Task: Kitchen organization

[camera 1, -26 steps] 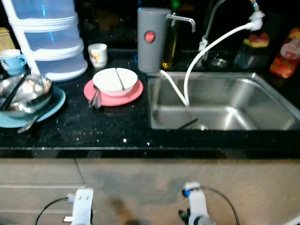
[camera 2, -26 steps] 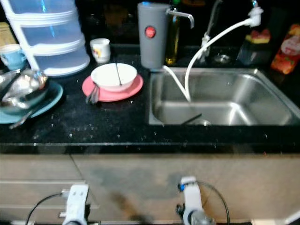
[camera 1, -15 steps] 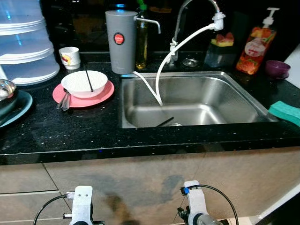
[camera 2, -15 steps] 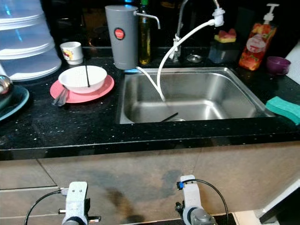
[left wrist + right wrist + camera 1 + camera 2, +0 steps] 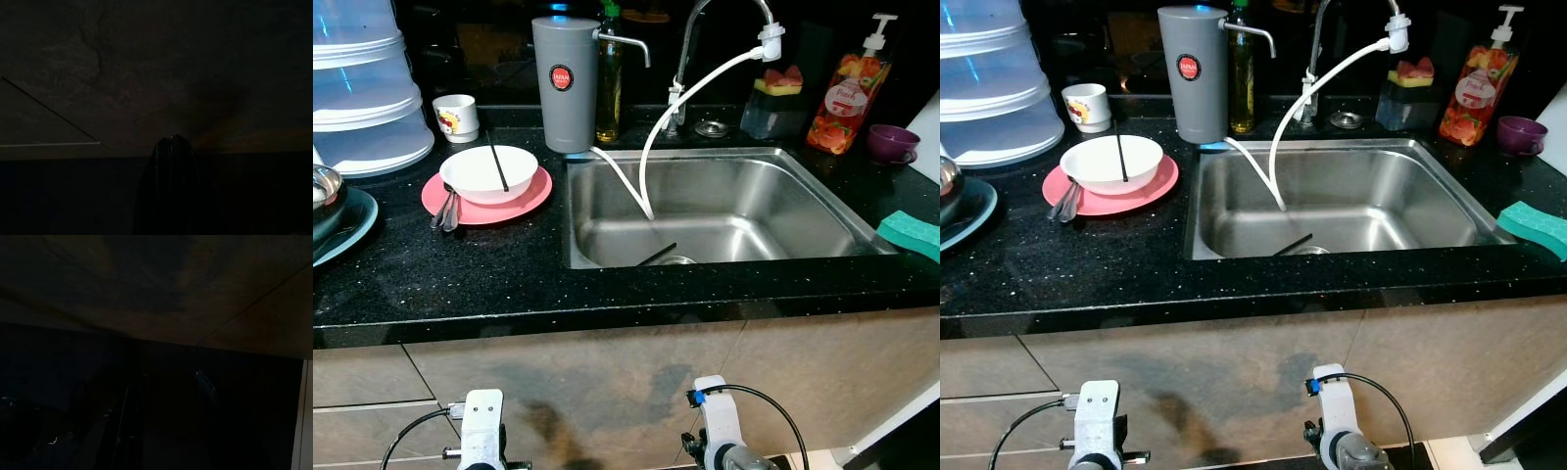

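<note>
A white ceramic bowl (image 5: 489,173) crossed by a black chopstick (image 5: 498,167) is seen on a round pink plate (image 5: 524,199), left of the steel sink (image 5: 705,201) on the black speckled counter (image 5: 509,274). Both arms are hung low by the cabinet; whether the left gripper (image 5: 171,161) and right gripper (image 5: 161,401) are open cannot be told.

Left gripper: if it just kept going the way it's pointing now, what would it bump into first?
Probably the beige cabinet front under the counter. The left gripper hangs low beside the cabinets, and its wrist view, though very dark, looks straight at that panel and a drawer seam. Nothing seems to lie between, but depth is hard to judge.
</note>
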`<state>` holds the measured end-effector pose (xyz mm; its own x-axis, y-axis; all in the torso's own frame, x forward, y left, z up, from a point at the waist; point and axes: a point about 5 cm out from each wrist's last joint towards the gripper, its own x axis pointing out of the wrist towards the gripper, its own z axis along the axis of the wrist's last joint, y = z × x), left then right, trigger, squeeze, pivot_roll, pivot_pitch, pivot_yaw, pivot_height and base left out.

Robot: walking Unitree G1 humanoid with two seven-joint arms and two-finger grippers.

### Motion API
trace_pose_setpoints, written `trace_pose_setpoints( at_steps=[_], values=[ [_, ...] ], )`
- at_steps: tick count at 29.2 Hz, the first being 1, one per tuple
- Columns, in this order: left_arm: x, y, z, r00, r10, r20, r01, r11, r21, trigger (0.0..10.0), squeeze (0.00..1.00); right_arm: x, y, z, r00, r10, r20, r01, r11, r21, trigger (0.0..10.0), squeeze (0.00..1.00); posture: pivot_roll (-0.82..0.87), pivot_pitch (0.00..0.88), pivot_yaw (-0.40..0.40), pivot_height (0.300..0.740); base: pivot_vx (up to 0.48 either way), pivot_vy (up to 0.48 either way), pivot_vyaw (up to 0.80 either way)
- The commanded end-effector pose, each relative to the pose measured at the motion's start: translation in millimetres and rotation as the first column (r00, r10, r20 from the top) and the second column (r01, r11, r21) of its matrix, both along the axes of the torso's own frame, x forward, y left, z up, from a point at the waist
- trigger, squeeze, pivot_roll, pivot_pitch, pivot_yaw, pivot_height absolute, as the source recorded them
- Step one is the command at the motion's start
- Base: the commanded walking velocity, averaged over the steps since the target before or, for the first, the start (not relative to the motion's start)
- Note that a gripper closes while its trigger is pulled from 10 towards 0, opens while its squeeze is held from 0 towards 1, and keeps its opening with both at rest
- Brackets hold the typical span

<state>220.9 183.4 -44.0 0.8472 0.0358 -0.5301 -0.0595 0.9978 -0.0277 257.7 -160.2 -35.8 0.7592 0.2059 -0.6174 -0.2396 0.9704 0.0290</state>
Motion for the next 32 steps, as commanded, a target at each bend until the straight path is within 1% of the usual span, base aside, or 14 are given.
trace_pose_setpoints(
  at_steps=[1, 11, 22, 27, 30, 32],
  values=[
    [-4.1, -3.0, -3.4, 1.000, 0.007, -0.018, -0.007, 1.000, -0.025, 10.0, 0.00, -2.5, 0.6, -2.2, 1.000, -0.006, -0.011, 0.007, 1.000, 0.009, 10.0, 0.00, -0.02, 0.090, -0.045, 0.740, -0.330, 0.000, 0.00],
    [-3.8, -4.8, -3.8, 1.000, -0.001, -0.023, 0.000, 0.999, -0.036, 10.0, 0.00, -3.5, 0.7, -3.0, 1.000, -0.006, -0.014, 0.006, 1.000, 0.009, 10.0, 0.00, -0.02, 0.094, -0.044, 0.740, -0.360, 0.000, 0.00],
    [-0.4, -5.5, -1.7, 1.000, -0.007, -0.012, 0.006, 0.999, -0.043, 10.0, 0.00, -3.2, 0.8, -2.7, 1.000, -0.001, -0.011, 0.001, 1.000, 0.003, 10.0, 0.00, -0.03, 0.095, -0.047, 0.740, -0.318, 0.000, 0.00],
    [0.6, -5.3, -1.1, 1.000, -0.005, -0.010, 0.005, 0.999, -0.046, 10.0, 0.00, -2.7, 1.9, -2.5, 1.000, 0.001, -0.011, -0.001, 1.000, 0.005, 10.0, 0.00, -0.03, 0.094, -0.048, 0.740, -0.256, 0.000, 0.00],
    [1.0, -4.7, -0.5, 1.000, -0.005, -0.007, 0.004, 0.999, -0.045, 10.0, 0.00, -2.6, 2.6, -2.5, 1.000, 0.002, -0.011, -0.002, 1.000, 0.006, 10.0, 0.00, -0.03, 0.095, -0.048, 0.740, 0.000, 0.000, 0.00],
    [1.5, -3.4, -1.0, 1.000, -0.009, -0.018, 0.009, 1.000, -0.027, 10.0, 0.00, -2.5, 3.1, -2.3, 1.000, 0.003, -0.010, -0.003, 1.000, 0.007, 10.0, 0.00, -0.03, 0.093, -0.049, 0.740, 0.000, 0.000, 0.00]
  ],
)
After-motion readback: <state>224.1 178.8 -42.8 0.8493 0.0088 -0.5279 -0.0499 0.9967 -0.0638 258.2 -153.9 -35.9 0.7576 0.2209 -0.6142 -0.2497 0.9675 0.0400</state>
